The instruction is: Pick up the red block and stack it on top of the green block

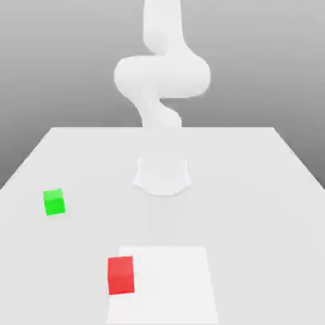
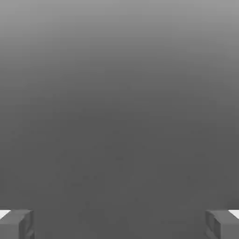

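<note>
Hand view: end effector (image 2: 119,225) wide open.

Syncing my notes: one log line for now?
gripper: open, empty | red block: on table | green block: on table | stack: not made

Exterior view: above table (image 1: 266,209), facing arm (image 1: 162,76). Hand view: facing grey backdrop (image 2: 119,112).

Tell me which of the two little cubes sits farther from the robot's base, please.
The red cube, at the edge of the white rectangle; the green cube sits closer to the base.
</note>
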Action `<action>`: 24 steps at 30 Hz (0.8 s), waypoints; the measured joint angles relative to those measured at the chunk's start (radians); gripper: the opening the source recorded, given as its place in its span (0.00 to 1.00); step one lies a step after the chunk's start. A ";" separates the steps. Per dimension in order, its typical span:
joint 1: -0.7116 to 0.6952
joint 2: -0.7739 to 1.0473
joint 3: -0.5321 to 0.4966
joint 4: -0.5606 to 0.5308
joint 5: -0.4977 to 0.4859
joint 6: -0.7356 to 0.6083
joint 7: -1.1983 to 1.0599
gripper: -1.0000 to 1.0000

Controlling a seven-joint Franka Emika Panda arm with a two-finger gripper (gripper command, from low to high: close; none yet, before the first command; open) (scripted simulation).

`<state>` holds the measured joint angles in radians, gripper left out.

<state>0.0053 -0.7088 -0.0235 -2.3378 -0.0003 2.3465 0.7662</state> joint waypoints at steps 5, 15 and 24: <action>0.010 0.187 -0.049 -0.078 0.002 0.096 -0.072 0.50; 0.006 0.550 -0.124 -0.228 0.028 0.280 -0.226 0.50; -0.044 0.876 -0.118 -0.314 0.075 0.475 -0.350 0.50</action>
<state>-0.0391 0.1674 -0.1418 -2.6523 0.0746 2.8213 0.4159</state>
